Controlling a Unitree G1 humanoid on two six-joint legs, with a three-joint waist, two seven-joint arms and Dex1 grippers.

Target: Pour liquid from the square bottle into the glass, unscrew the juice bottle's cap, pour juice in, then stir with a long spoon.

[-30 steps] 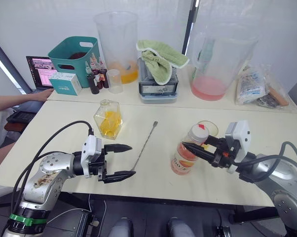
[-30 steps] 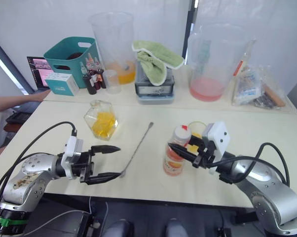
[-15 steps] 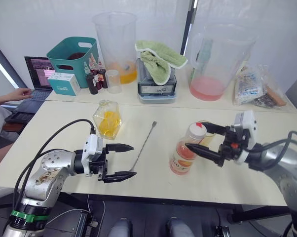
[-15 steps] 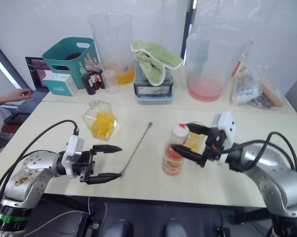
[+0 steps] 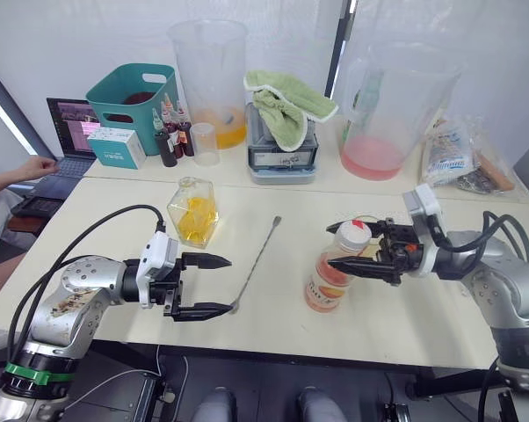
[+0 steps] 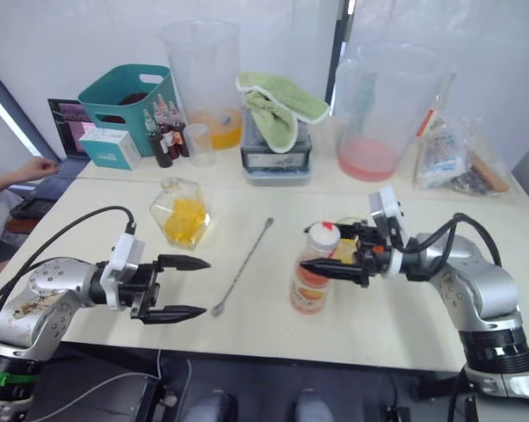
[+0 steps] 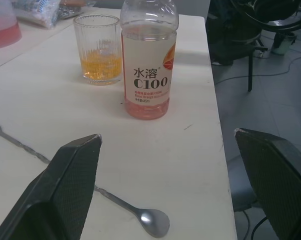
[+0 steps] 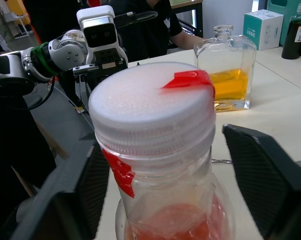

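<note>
Right gripper [image 5: 351, 248] released astride the cap [image 8: 153, 107] of the juice bottle [image 5: 330, 277]; left gripper [image 5: 213, 285] released.

Looks like a lab/test bench w/ drink-mixing props. Back of the cream table [image 5: 273, 198], upper half of frame: two big clear measuring jugs [image 5: 209, 79], dropper bottles [image 5: 170, 132], teal bin [image 5: 133, 92], green towel [image 5: 286, 101]. Upper left: laptop [image 5: 69, 123] w/ a person's hand [image 5: 38, 165]. White backdrop.
</note>
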